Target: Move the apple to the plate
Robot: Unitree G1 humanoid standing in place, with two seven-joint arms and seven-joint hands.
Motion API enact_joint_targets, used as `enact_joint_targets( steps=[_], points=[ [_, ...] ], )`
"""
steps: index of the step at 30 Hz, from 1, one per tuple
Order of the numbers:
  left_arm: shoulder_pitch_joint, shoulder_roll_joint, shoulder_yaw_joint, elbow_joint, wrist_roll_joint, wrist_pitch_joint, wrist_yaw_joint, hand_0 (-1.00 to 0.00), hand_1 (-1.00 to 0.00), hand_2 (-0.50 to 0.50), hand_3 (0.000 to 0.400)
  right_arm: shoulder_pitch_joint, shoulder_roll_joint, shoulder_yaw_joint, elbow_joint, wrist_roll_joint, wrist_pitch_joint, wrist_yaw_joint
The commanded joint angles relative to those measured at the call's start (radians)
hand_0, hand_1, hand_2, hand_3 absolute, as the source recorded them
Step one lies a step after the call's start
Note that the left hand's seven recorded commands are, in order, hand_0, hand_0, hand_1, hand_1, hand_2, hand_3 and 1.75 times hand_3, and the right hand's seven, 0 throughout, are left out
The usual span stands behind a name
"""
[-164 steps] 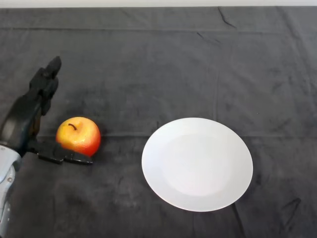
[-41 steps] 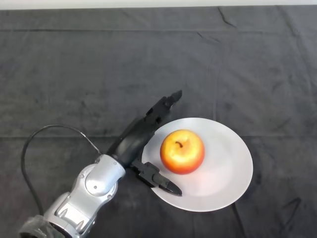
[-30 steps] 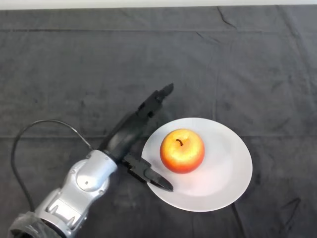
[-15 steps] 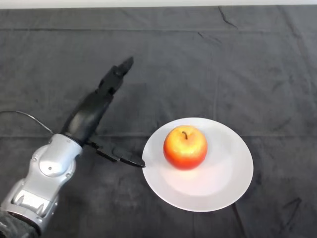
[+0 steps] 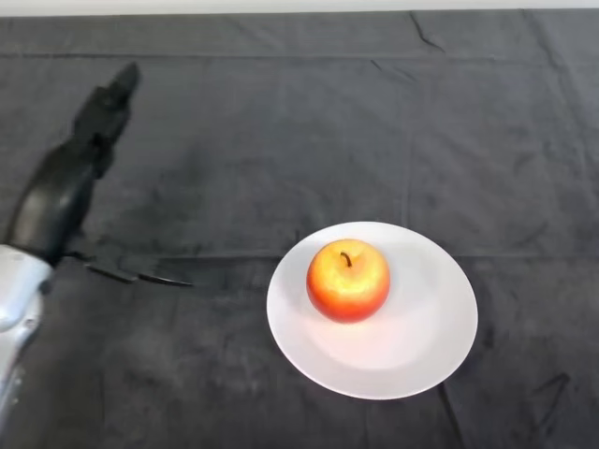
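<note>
A red and yellow apple [image 5: 348, 280] rests stem up on the left half of a white plate [image 5: 421, 327], right of centre on the dark cloth. My left hand [image 5: 65, 187] is at the far left, well away from the plate. It is open, its fingers stretched toward the table's far side and its thumb [image 5: 140, 277] sticking out to the right well above the cloth. Nothing is in it.
A dark wrinkled cloth [image 5: 299, 122] covers the whole table. My silver forearm [image 5: 14, 318] enters at the lower left edge.
My hand let go of the apple on the plate and drew back to the left, from the plate's rim to the far left side. The apple stays on the plate.
</note>
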Motion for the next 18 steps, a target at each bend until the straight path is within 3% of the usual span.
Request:
enact_joint_targets(
  steps=[1, 18],
  points=[
    [0.036, 0.067, 0.047, 0.055, -0.026, -0.031, -0.01, 0.0, 0.0, 0.0, 0.0, -0.002, -0.017, -0.0073, -0.025, 0.021, 0.001, -0.0074],
    [0.026, 0.133, 0.242, 0.327, -0.069, -0.148, -0.029, 0.0, 0.0, 0.0, 0.0, -0.004, -0.02, -0.0075, -0.02, 0.0209, 0.002, -0.0055]
  ],
)
